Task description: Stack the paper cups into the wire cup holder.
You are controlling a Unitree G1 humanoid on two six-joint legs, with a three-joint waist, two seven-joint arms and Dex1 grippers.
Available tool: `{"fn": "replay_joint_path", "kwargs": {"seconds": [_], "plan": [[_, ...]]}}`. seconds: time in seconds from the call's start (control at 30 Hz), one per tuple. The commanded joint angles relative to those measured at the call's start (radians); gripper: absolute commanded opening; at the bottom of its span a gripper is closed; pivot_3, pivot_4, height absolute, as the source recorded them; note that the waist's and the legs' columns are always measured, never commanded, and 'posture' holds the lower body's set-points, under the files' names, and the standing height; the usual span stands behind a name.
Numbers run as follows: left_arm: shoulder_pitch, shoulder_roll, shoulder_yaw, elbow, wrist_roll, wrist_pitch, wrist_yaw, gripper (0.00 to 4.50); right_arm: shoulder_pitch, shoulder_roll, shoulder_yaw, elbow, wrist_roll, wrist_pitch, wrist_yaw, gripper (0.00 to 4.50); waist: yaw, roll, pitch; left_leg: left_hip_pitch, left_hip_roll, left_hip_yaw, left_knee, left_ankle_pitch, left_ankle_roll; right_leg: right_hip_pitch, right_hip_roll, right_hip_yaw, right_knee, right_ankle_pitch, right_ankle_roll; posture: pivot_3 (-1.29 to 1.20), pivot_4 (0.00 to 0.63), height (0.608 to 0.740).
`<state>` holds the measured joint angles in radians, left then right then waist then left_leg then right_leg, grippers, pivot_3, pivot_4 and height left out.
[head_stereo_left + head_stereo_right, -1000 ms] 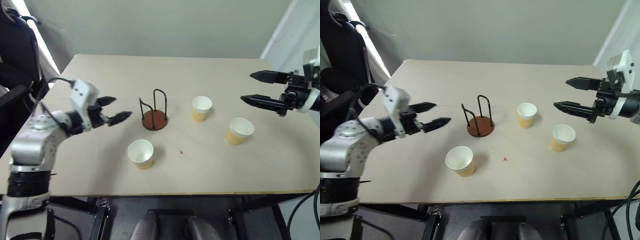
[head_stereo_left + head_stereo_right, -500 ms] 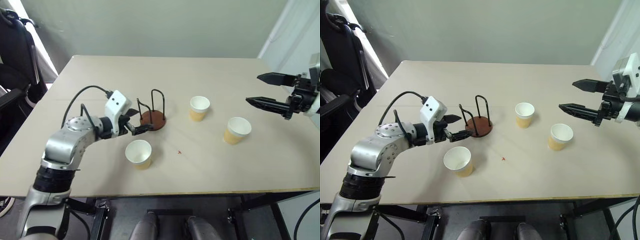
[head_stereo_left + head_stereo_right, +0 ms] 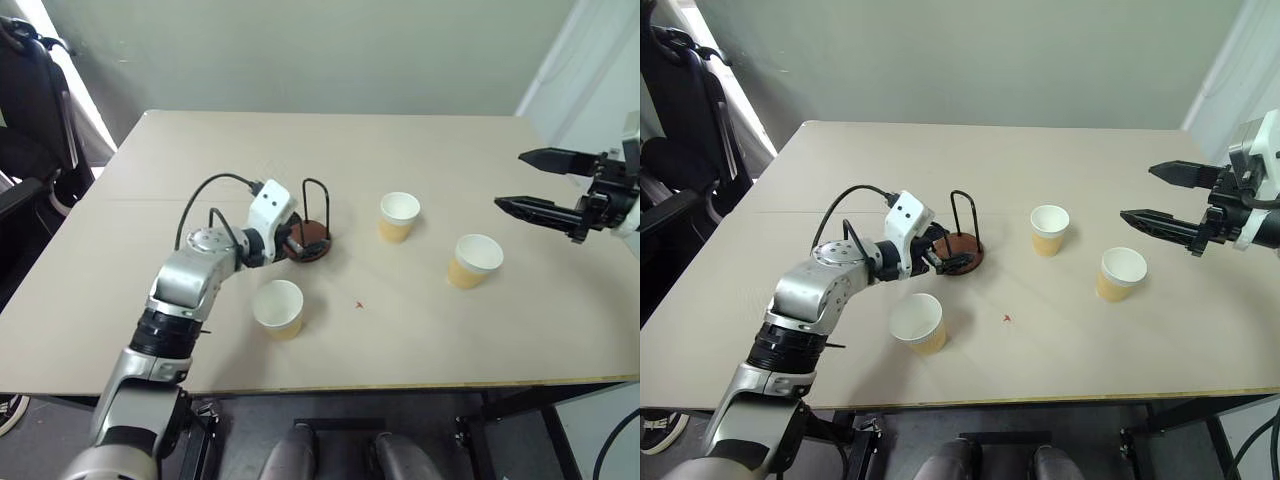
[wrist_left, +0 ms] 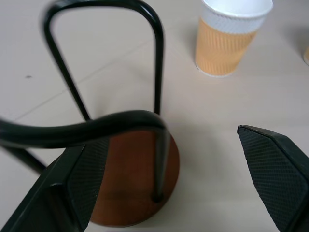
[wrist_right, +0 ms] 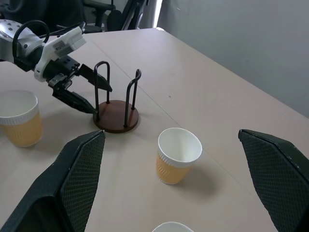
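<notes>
The left gripper (image 5: 79, 89), jaws apart, straddled the holder (image 3: 306, 236) at its near wire. No cup (image 3: 279, 307) was stacked. Steadying the holder seemed the step; next, the right gripper (image 3: 537, 183), also apart, needed a cup.

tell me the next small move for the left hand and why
Probably close the left hand on the near wire loop of the wire cup holder to steady it. Its fingers stand open on either side of that loop, and all three paper cups sit loose on the table, none stacked yet.
</notes>
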<state>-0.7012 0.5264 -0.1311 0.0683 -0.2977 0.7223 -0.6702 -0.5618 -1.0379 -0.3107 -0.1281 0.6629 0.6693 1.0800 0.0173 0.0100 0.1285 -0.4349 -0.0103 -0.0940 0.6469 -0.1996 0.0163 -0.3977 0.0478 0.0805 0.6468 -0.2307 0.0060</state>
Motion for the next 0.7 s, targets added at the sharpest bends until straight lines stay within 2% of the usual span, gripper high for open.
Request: {"fn": "replay_joint_path", "kwargs": {"seconds": [0.03,0.37,0.4,0.6,0.7], "plan": [[-0.036,-0.005,0.01,0.007,0.018,-0.029,-0.007,3.94,0.004,-0.03,-0.062,-0.036,0.013,-0.005,-0.01,4.5,0.0,0.0,0.0,0.0,0.0,0.0,0.0,0.0,0.0,0.0,0.0,0.0,0.0,0.0,0.0,0.0,0.15,0.74],[-0.044,-0.006,0.015,0.03,0.05,-0.055,-0.012,0.29,0.022,-0.037,-0.079,-0.044,0.02,-0.003,-0.01,4.5,0.001,0.0,0.0,0.0,0.0,0.0,0.001,0.0,0.001,0.001,0.0,0.0,0.0,0.001,0.001,0.0,0.15,0.74],[-0.043,-0.008,0.016,0.029,0.052,-0.056,-0.012,0.03,0.022,-0.037,-0.079,-0.043,0.02,-0.004,-0.009,4.5,0.001,0.0,0.0,0.0,0.0,0.0,0.001,0.0,0.001,0.001,0.0,0.0,0.0,0.001,0.001,0.0,0.15,0.74],[-0.044,-0.007,0.025,0.009,0.044,-0.056,-0.029,0.01,0.024,-0.038,-0.08,-0.044,0.022,-0.007,-0.006,4.5,0.001,0.0,0.0,0.0,0.0,0.001,0.001,0.0,0.001,0.001,0.0,0.0,0.0,0.001,0.002,0.0,0.15,0.74],[-0.067,0.028,0.045,-0.036,0.007,-0.031,-0.089,0.01,0.023,-0.04,-0.078,-0.039,0.02,-0.01,-0.004,4.5,0.001,0.0,0.0,0.0,0.0,0.001,0.001,0.0,0.001,0.001,0.0,0.0,0.0,0.001,0.002,0.0,0.15,0.74]]}}
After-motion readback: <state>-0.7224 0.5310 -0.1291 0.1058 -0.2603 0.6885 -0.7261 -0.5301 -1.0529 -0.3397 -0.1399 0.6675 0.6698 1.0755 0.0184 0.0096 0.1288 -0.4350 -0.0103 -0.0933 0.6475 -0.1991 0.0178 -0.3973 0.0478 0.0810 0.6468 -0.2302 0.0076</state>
